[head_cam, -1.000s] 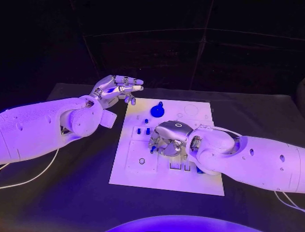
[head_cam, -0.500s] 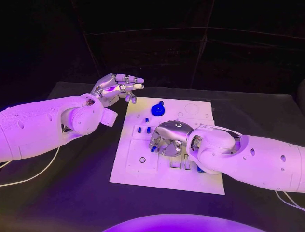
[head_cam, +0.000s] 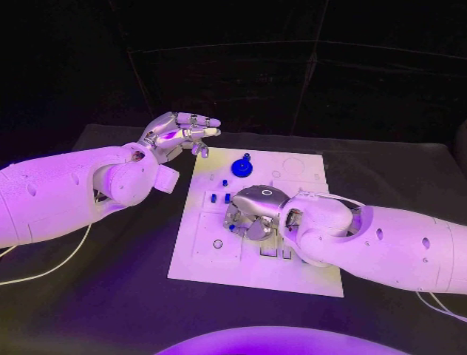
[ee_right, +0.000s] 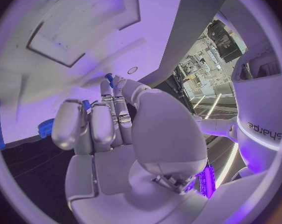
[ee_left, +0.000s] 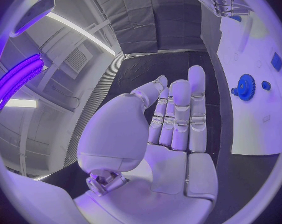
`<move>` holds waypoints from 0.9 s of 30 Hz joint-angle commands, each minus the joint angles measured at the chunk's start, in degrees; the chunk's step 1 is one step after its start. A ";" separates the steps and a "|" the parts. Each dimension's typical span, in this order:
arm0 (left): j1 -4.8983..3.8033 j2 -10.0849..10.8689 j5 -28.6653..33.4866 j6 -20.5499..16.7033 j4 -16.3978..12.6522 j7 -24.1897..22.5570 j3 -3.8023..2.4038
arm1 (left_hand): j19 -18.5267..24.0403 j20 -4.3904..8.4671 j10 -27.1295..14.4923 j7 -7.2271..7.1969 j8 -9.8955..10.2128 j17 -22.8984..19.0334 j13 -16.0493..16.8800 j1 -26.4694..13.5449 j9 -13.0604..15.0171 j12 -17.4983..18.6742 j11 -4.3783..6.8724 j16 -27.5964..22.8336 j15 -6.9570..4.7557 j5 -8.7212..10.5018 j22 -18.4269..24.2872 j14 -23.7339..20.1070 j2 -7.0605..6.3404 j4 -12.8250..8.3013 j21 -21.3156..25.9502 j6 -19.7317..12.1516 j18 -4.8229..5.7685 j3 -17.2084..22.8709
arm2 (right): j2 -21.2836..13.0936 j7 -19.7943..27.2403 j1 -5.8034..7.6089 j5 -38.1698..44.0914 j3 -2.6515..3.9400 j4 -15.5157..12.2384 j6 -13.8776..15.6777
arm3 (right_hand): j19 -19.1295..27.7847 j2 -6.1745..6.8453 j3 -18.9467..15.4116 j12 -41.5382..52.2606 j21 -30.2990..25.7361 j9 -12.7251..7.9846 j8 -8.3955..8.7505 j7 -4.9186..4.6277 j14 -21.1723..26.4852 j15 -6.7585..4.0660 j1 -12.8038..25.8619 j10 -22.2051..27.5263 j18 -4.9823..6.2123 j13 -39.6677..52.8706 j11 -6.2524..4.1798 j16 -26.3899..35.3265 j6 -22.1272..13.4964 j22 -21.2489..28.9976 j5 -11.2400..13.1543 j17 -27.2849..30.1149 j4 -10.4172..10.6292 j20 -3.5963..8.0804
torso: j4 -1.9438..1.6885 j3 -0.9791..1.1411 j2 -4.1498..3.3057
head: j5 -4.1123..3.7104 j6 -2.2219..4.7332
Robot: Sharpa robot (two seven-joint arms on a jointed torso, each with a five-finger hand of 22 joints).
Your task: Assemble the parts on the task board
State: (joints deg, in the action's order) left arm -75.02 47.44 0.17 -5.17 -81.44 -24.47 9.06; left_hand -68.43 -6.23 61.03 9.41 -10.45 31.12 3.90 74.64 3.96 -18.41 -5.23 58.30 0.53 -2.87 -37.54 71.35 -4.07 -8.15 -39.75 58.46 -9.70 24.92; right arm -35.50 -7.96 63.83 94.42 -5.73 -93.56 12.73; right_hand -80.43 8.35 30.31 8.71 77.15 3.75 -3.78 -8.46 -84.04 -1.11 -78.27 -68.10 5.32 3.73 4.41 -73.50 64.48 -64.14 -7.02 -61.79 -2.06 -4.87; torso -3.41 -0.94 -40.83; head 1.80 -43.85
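Right hand [head_cam: 257, 211] over task board [head_cam: 207, 255], fingers [ee_right: 110, 97] pinching blue part [ee_right: 109, 77] in wrist view, left hand [head_cam: 178, 134] spread, empty.

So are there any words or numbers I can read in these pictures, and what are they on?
"sharpa": on the robot's white body, in the right wrist view, seen upside down.
Marks on the task board: too small to read.
Nothing readable on the left hand or right hand.

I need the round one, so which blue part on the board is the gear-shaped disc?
The blue gear at the task board's far end; the other blue parts are small pegs and a larger piece.
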 commanded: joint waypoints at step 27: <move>-0.09 0.57 0.30 1.51 -0.08 -0.16 -0.03 | 0.55 0.03 0.03 0.09 0.26 -0.35 0.03 -0.20 -0.11 -0.17 -0.21 -0.31 -0.02 0.03 0.17 -0.45 0.34 0.19 0.42 0.35 -0.78 -0.59 | -12.29 -0.66 1.90 -4.24 1.52 -6.83 5.88 | 3.49 2.71 -3.74 -1.91 -4.97 0.02 0.19 -0.81 -0.10 1.60 2.99 6.11 1.09 0.01 1.33 4.07 -6.20 8.04 -1.34 6.59 0.47 -1.49 | 0.12 -0.01 0.06 | -0.84 0.74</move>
State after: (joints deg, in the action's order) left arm -75.02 48.00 0.20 -4.49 -81.43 -24.32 9.07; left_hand -68.43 -6.23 61.03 9.41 -10.45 30.82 3.90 74.64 3.92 -18.41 -5.23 58.30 0.53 -2.87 -37.42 71.36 -4.07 -7.99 -39.50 58.46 -9.70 24.77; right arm -47.12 -8.25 65.26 93.02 -4.34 -100.12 17.35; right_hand -77.10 10.71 26.82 6.43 72.47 3.73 -3.78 -9.26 -84.04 0.31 -75.37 -62.10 5.32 3.68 6.12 -69.71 58.56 -56.13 -8.03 -55.27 -1.53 -6.54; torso -3.35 -0.93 -40.74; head 1.29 -43.31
